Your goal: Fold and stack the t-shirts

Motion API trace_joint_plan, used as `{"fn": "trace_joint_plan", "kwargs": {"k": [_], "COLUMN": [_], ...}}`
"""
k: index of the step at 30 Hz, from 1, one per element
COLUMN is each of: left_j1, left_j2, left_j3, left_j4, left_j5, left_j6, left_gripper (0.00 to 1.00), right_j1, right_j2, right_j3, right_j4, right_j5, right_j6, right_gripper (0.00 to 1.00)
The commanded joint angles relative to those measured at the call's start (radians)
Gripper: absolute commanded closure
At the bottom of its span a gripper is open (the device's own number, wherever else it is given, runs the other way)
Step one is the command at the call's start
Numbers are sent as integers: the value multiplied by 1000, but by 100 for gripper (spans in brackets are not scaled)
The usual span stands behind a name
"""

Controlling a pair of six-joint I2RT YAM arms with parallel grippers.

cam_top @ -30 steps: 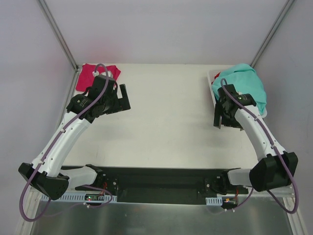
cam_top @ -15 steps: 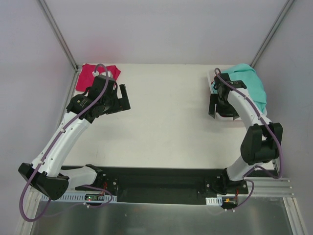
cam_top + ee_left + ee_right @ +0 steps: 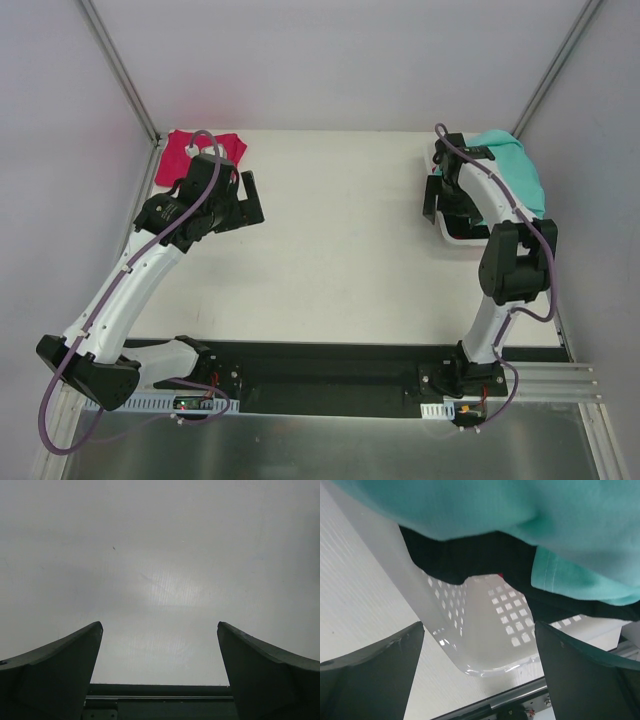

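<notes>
Facing the basket: right gripper, jaws wide, empty
Teal t-shirt: top of wrist frame, just past the claw, draped over the rim
Left gripper: wide too, far left

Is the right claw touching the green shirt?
Apart. In the right wrist view the open right claw sits clear of the green shirt, white basket showing between.

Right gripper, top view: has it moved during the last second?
Yes. The right gripper has travelled toward the table's far edge and slightly left, along the left wall of the white basket, beside the teal t-shirt.
</notes>
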Motion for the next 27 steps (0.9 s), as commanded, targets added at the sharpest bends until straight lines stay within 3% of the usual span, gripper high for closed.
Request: {"fn": "trace_joint_plan", "kwargs": {"k": [1, 9, 13, 22, 27], "left_j1": [-8, -8, -8, -8, -8], "left_j2": [-31, -46, -65, -49, -54], "left_j3": [-1, -32, -49, -34, -52], "left_j4": [-26, -26, -28, -31, -16], "left_j5": [-41, -39, -36, -23, -21], "left_j6": [15, 4, 8, -8, -15], "left_gripper": [1, 1, 1, 1, 1], "right_j1": [-13, -31, -30, 62, 88], "right_j2": [29, 101, 125, -146, -318], "right_j3": [95, 184, 221, 141, -64], "right_j4": [-19, -30, -45, -114, -111], "right_j5": [-14, 33, -39, -33, -33], "right_j6": [-13, -12, -5, 22, 64], "right_gripper": [4, 4, 4, 4, 4]}}
